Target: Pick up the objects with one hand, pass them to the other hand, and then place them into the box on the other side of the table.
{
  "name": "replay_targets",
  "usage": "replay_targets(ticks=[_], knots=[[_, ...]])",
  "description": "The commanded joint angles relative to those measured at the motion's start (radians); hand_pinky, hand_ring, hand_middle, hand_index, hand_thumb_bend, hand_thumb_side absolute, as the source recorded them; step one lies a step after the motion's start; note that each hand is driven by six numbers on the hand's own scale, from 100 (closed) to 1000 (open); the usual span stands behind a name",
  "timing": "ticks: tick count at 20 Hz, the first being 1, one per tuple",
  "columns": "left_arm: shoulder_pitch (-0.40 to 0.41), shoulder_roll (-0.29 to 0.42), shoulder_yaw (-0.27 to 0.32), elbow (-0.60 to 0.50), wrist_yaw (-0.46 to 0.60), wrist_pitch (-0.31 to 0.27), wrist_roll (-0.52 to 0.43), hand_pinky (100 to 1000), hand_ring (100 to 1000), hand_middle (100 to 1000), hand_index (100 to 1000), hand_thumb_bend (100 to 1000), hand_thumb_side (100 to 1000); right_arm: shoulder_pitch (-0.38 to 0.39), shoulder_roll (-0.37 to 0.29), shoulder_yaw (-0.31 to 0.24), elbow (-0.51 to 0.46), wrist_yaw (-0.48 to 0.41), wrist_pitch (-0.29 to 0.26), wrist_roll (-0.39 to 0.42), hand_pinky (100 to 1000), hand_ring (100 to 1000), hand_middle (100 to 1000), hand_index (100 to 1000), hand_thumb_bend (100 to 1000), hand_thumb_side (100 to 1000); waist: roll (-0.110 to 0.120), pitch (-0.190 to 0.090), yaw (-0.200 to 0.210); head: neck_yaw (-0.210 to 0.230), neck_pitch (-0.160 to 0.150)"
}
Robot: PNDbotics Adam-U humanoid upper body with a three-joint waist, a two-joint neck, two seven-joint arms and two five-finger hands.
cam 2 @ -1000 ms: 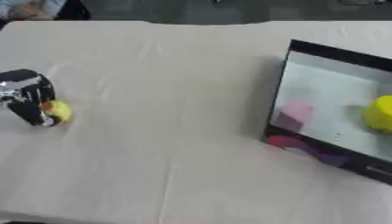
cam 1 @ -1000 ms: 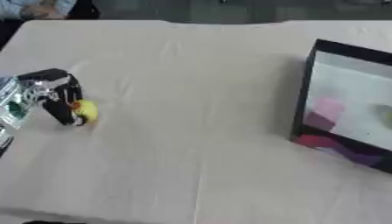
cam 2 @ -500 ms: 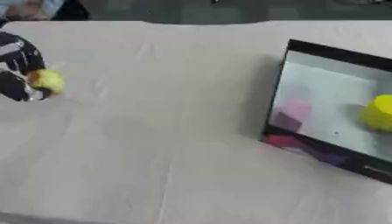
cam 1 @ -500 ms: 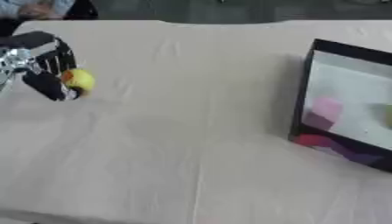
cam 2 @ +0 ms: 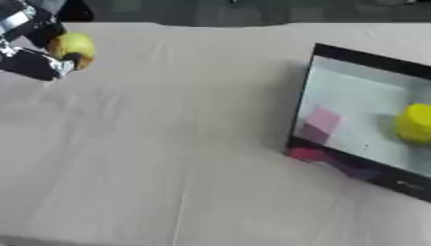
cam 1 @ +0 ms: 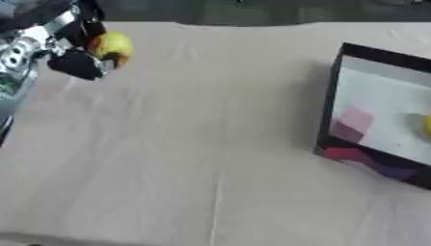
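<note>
My left hand [cam 1: 71, 45] hangs above the table's far left, fingers curled round a small yellow ball-like object [cam 1: 110, 46] with a darker patch. The same object [cam 2: 71, 47] shows at the upper left of the right eye view. A black-walled box [cam 2: 370, 120] lies at the right side of the table. Inside it sit a yellow round object [cam 2: 416, 123] and a pink block [cam 2: 323, 119]; the near wall has a red and purple pattern on its outside. My right hand shows in neither view.
A beige cloth [cam 1: 194, 144] covers the table, with light creases down the middle. The table's far edge [cam 1: 244, 24] runs along the top, dark beyond it.
My left hand has lifted the yellow object off the cloth and carried it up and toward the far left. The box has not moved.
</note>
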Motion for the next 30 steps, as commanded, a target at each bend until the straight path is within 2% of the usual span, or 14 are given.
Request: replay_targets(ticks=[1, 6, 7, 8, 12, 13, 14, 16, 21, 30], knots=[[-0.027, -0.061, 0.001, 0.033, -0.008, -0.037, 0.084, 688, 544, 436, 533, 100, 100, -0.029, -0.049, 0.014, -0.015, 0.009, -0.019, 0.041, 1000, 1000, 879, 928, 100, 500, -0.017, -0.04, -0.001, -0.002, -0.008], [-0.016, -0.17, -0.006, 0.093, -0.05, -0.093, 0.175, 691, 540, 430, 529, 100, 100, -0.097, -0.076, 0.06, -0.015, 0.035, -0.055, 0.104, 1000, 1000, 889, 930, 100, 415, -0.022, -0.04, -0.001, -0.016, -0.011], [-0.012, -0.19, -0.008, 0.102, -0.049, -0.105, 0.192, 692, 540, 428, 527, 141, 100, -0.112, -0.079, 0.071, -0.015, 0.041, -0.058, 0.116, 1000, 1000, 889, 930, 100, 341, -0.022, -0.04, -0.001, -0.022, -0.011], [-0.009, -0.21, -0.011, 0.111, -0.044, -0.121, 0.21, 691, 539, 426, 526, 100, 100, -0.126, -0.08, 0.082, -0.015, 0.048, -0.058, 0.128, 1000, 1000, 893, 931, 100, 408, -0.023, -0.04, 0.001, -0.03, -0.011], [-0.001, -0.274, -0.02, 0.148, -0.017, -0.187, 0.286, 693, 535, 418, 521, 100, 100, -0.174, -0.071, 0.123, -0.015, 0.075, -0.058, 0.168, 1000, 1000, 900, 932, 100, 392, -0.028, -0.04, 0.006, -0.059, -0.01], [-0.001, -0.287, -0.023, 0.156, -0.012, -0.199, 0.303, 694, 535, 417, 520, 100, 100, -0.183, -0.069, 0.131, -0.015, 0.081, -0.058, 0.175, 1000, 1000, 900, 932, 100, 332, -0.03, -0.041, 0.007, -0.065, -0.009], [-0.001, -0.299, -0.025, 0.163, -0.007, -0.211, 0.319, 694, 535, 416, 519, 100, 100, -0.192, -0.067, 0.139, -0.015, 0.088, -0.059, 0.183, 1000, 1000, 901, 932, 100, 382, -0.031, -0.041, 0.008, -0.069, -0.009], [-0.001, -0.321, -0.03, 0.177, -0.005, -0.23, 0.343, 693, 533, 413, 516, 100, 100, -0.21, -0.061, 0.157, -0.015, 0.103, -0.06, 0.198, 1000, 1000, 902, 932, 100, 370, -0.033, -0.04, 0.011, -0.077, -0.011], [0.005, -0.363, -0.039, 0.198, -0.013, -0.263, 0.378, 693, 532, 411, 513, 100, 100, -0.244, -0.047, 0.194, -0.015, 0.137, -0.072, 0.23, 1000, 1000, 902, 930, 100, 338, -0.036, -0.038, 0.017, -0.095, -0.013], [0.01, -0.408, -0.06, 0.209, -0.024, -0.304, 0.398, 695, 530, 406, 509, 100, 100, -0.279, -0.015, 0.248, -0.015, 0.205, -0.078, 0.269, 1000, 1000, 902, 928, 100, 338, -0.043, -0.034, 0.027, -0.141, -0.02]])
